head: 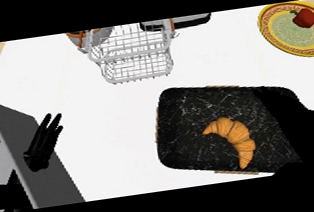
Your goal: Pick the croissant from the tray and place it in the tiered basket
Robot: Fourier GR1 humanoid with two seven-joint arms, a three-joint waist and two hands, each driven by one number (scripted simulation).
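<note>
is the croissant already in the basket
No, the croissant lies on the dark tray, apart from the wire basket at the counter's far side.

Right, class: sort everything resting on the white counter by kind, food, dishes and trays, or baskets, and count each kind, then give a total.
Food: 2, the golden curved croissant and the red pepper.
Dishes and trays: 4, the black marbled tray, the round yellow patterned plate, and the grey bowl or pot and dark-edged grey pan or tray partly seen behind the basket.
Baskets: 1, the white wire tiered basket.
Total: 7.
</note>
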